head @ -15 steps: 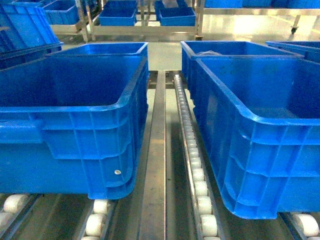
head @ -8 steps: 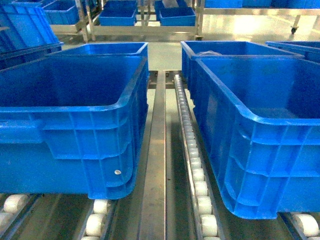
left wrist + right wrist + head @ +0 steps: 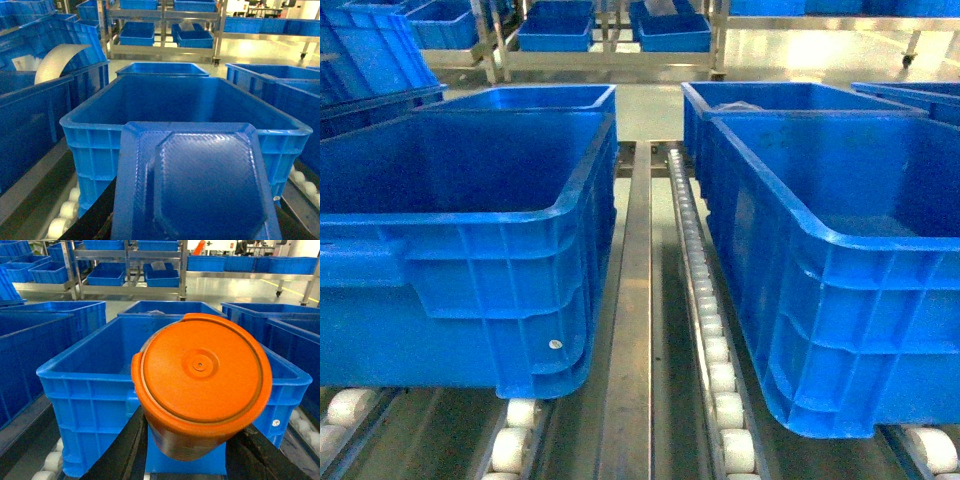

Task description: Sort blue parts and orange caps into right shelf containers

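In the left wrist view a large blue part, flat-faced with bevelled corners, fills the lower frame. My left gripper is shut on it, and black fingers show at the lower left and lower right. In the right wrist view an orange cap, round with a rimmed top, sits between two black fingers. My right gripper is shut on it. Each held item hangs in front of an open blue container, one ahead of the blue part and one ahead of the cap. Neither gripper shows in the head view.
Two big blue bins, one on the left and one on the right, stand on roller tracks with a metal rail between them. More blue bins stand behind them and on far shelves. A white curved sheet lies in a bin at left.
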Tool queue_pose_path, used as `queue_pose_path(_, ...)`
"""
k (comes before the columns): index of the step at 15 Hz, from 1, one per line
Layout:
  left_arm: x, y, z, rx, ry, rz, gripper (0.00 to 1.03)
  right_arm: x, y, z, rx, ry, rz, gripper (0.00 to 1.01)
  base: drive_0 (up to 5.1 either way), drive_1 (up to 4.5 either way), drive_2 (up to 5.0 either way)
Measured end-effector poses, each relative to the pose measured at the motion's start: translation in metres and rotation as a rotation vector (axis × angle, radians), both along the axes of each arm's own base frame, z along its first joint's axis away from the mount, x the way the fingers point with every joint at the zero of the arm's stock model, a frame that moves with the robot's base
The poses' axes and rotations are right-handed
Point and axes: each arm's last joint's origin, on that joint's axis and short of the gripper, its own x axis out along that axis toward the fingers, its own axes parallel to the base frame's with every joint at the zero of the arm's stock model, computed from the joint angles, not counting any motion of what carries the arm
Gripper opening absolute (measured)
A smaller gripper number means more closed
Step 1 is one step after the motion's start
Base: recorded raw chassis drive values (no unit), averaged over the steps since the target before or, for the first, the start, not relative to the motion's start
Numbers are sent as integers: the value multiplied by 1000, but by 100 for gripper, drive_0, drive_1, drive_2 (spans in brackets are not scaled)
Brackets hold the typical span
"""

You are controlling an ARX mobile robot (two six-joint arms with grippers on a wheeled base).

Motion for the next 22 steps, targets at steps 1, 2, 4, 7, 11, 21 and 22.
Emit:
queue_pose_path(1, 0, 0, 0, 0, 0, 0, 43, 0, 0, 0, 0, 0, 0, 38, 0, 0, 0)
queue_pose_path(2, 0, 0, 0, 0, 0, 0, 43, 0, 0, 0, 0, 0, 0, 38, 0, 0, 0)
queue_pose_path(4, 0, 0, 0, 0, 0, 0, 43, 0, 0, 0, 0, 0, 0, 38, 0, 0, 0)
queue_pose_path(7, 0, -1, 11, -66, -116, 109, 43, -2, 4, 15, -23, -161, -139, 38, 0, 0, 0)
queue_pose_path(11, 33, 7, 22, -54, -152, 123, 43, 25, 6, 25, -48, -171, -138, 38, 0, 0, 0)
queue_pose_path(21, 241, -39, 59, -77, -9, -8, 63, 202, 35, 29, -64, 80, -32, 64, 0, 0, 0)
queue_pose_path(22, 239, -39, 58, -75, -7, -12, 80, 202, 35, 33, -61, 59, -36, 81, 0, 0, 0)
